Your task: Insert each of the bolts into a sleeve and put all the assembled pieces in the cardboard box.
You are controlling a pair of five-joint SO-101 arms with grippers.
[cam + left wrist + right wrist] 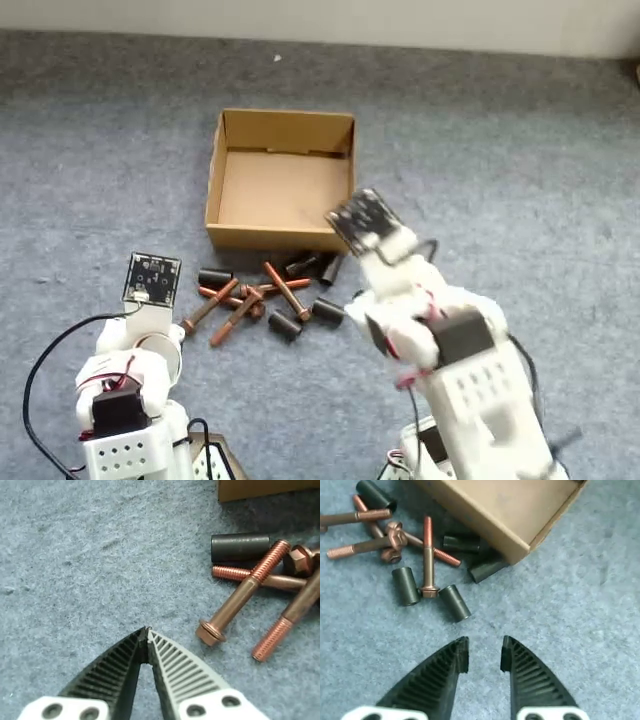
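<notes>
High view: the box sits empty on the carpet. The bolts lie in a crossed heap just in front of its near wall. The sleeves are scattered round the heap, some touching bolts and two close against the box. No bolt looks to be inside a sleeve, so I judge the task to be at its first step, picking parts for the first assembly.

In the left wrist view the left gripper hangs over bare carpet beside the heap, its jaws closed tip to tip with nothing between them. The nearest bolt lies with its head toward the gripper and its thread resting across another bolt. A sleeve lies just beyond.

In the right wrist view the right gripper hovers over carpet at the heap's other side, its jaws a little apart and empty. Nearest is a sleeve on its side, touching or almost touching the head of a bolt.

The next move probably calls for the left jaws to open before taking that near bolt by the head end, leaving the thread free. The right jaws may need to widen to straddle the sleeve without nudging the bolt beside it. Bolt and sleeve must then be lined up end to end
</notes>
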